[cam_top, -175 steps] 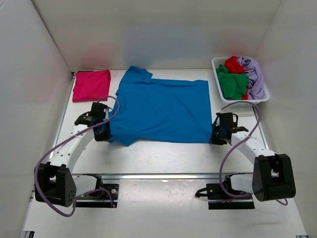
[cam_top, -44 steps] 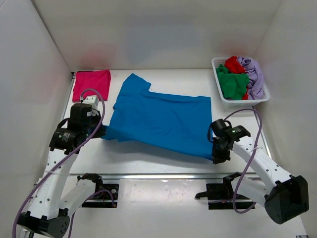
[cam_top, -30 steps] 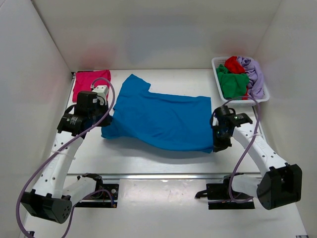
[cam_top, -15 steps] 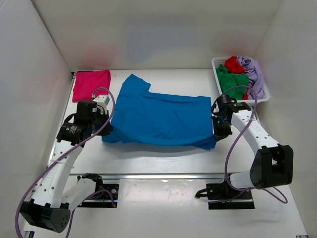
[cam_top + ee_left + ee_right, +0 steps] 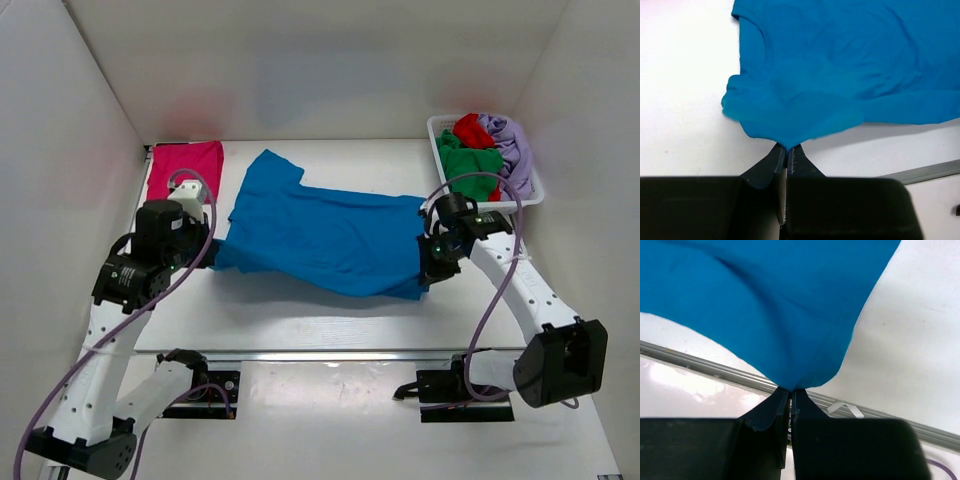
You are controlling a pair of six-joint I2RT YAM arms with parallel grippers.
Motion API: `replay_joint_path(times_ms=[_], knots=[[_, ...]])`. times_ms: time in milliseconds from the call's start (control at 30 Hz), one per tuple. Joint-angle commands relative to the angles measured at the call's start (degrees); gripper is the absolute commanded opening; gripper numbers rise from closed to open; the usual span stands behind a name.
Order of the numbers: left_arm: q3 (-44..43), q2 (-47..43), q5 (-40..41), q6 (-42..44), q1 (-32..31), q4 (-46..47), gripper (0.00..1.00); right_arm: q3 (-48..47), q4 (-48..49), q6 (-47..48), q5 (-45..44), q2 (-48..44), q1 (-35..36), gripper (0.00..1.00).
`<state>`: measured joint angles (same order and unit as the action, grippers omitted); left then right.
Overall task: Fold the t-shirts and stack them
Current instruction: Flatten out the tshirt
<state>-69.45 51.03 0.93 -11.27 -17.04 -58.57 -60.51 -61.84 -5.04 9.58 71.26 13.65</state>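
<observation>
The overhead view is taking in the whole scene. The blue t-shirt [image 5: 330, 240] is stretching between the left gripper [image 5: 208, 256] and the right gripper [image 5: 428, 272]. Its near edge is hanging above the table [image 5: 300, 315] and casting a shadow there, while its far part, with one sleeve, is lying beyond both sets of jaws. Only this view is showing the pink t-shirt [image 5: 185, 168], which is lying flat beyond the left jaws, well apart from the blue one. It alone is also showing the white basket [image 5: 490, 203] beyond the right jaws, which is holding the green t-shirt [image 5: 468, 168], the red t-shirt [image 5: 472, 130] and the lavender t-shirt [image 5: 512, 150] in a heap.

The wrist views are giving what the overhead one cannot, namely the grips themselves. In the left wrist view the jaws are pressing almost together, pinching a bunched corner of blue cloth right at their tips. The fabric is fanning out ahead of them, with a rumpled fold just to one side. In the right wrist view the jaws are squeezing tight on a gathered point of the same shirt. The cloth is widening away from the tips and filling the upper frame. A metal strip [image 5: 690, 365] along the table's edge is crossing just beyond the tips, behind the cloth.
</observation>
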Motion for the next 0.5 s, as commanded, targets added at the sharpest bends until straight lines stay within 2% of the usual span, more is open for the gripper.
replay_joint_path(times_ms=[0,67,133,167,200,233,267,300,333,367,400,433,467], knots=[[5.10,1.87,-2.58,-0.86,3.22,2.03,0.00,-2.13,3.38,-0.15,4.74,3.77,-3.18,0.00],[4.42,6.33,-7.15,-0.51,6.65,5.54,0.00,-8.17,4.62,0.72,2.73,9.90,-3.54,0.00],[-2.75,16.24,-5.95,0.71,7.10,8.72,0.00,-18.20,4.19,1.35,0.97,21.66,-5.65,0.00],[-6.01,18.91,-4.55,1.24,7.45,8.73,0.00,-27.64,3.58,2.30,0.44,24.86,-6.43,0.00],[-12.83,24.59,-3.14,2.38,7.11,8.99,0.00,-38.35,2.96,2.05,-1.22,30.98,-6.44,0.00],[-16.12,27.26,-2.87,3.00,8.15,8.82,0.00,-43.85,2.52,2.22,-2.19,33.56,-6.27,0.00],[-23.46,31.98,-2.78,3.27,8.94,9.43,0.00,-56.17,0.86,2.57,-3.94,39.94,-6.70,0.00],[-31.11,36.73,-3.12,3.70,10.08,10.13,0.00,-63.52,3.37,1.62,-2.65,43.40,-7.66,0.00],[-40.75,42.00,-4.61,4.06,11.14,8.75,0.00,-67.85,6.01,0.04,0.67,45.09,-8.98,0.00],[-46.42,45.10,-5.06,4.76,12.02,7.17,0.00,-70.86,6.38,-0.58,0.79,46.49,-9.34,0.01],[-59.01,51.13,-4.62,4.94,12.64,5.93,0.00,-76.45,6.47,-0.85,-0.17,48.68,-9.87,0.00],[-64.27,53.98,-3.66,5.03,13.34,7.40,0.00,-78.34,7.17,-0.68,-0.53,49.14,-10.04,0.00],[-62.84,53.66,-7.13,4.42,14.13,10.63,0.00,-80.44,9.79,-0.85,0.69,49.58,-10.22,0.00]])
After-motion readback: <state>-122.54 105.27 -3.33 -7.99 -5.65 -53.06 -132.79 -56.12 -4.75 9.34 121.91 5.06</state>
